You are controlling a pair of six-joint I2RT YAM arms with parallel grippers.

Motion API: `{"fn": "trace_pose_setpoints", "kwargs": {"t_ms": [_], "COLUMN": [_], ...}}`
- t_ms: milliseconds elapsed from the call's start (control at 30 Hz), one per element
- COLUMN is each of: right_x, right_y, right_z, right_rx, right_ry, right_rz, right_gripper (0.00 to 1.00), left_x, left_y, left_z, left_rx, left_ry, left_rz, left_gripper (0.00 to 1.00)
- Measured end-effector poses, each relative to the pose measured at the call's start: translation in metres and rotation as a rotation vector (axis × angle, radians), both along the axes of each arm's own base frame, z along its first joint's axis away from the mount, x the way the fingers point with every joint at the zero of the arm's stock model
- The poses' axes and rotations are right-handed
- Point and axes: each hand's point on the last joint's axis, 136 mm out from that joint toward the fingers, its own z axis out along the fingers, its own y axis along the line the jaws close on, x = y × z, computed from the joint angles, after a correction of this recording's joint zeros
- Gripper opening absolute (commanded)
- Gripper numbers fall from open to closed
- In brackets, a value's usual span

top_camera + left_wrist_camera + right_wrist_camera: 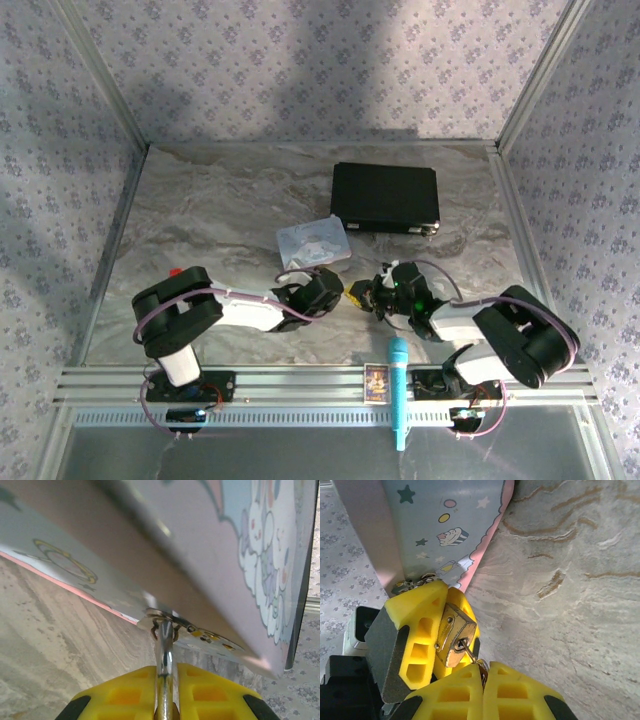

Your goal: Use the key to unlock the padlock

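**Key-in-lock stage.** The small brass padlock (451,636) with a thin chrome shackle (165,652) sits between the left jaws, which are closed narrowly on its body. Just beyond those jaws the shackle passes through the metal hasp (167,616) of the pastel cartoon-printed tin (240,545), so lock and tin are joined. The right jaws are fully closed on the slim metal key (466,650), and its head is hidden between them. The key's shaft runs out from their tips into the keyhole on the padlock's end face. The 2 pairs of jaws stand tip to tip, close above the grey marbled worktop (560,580). Judged step: key inserted but not yet turned, shackle not released. The next move probably calls for rotating the right wrist about the key's axis while the left jaws hold the body rigid. An off-axis twist could bend the key or drag the tin.
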Motion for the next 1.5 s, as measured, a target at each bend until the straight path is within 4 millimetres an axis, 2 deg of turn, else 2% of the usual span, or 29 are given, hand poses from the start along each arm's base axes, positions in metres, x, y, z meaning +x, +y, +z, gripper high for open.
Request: {"fn": "trace_pose_setpoints", "kwargs": {"t_ms": [633, 1267, 1500], "right_x": [0.011, 0.015, 0.011], "right_y": [0.005, 0.007, 0.011], "right_z": [0.002, 0.003, 0.003], "right_rx": [-0.009, -0.044, -0.039], "right_ry": [-0.045, -0.112, -0.106], "right_rz": [0.05, 0.072, 0.086], "right_gripper": [0.0, 0.0, 0.0], "left_x": [0.009, 0.015, 0.015], "left_y": [0.006, 0.005, 0.006], "left_z": [0.004, 0.0, -0.003], "left_rx": [-0.049, -0.008, 0.013], "left_ry": [-0.058, 0.004, 0.027], "left_rz": [0.011, -0.013, -0.015], "left_gripper": [0.0, 0.0, 0.0]}}
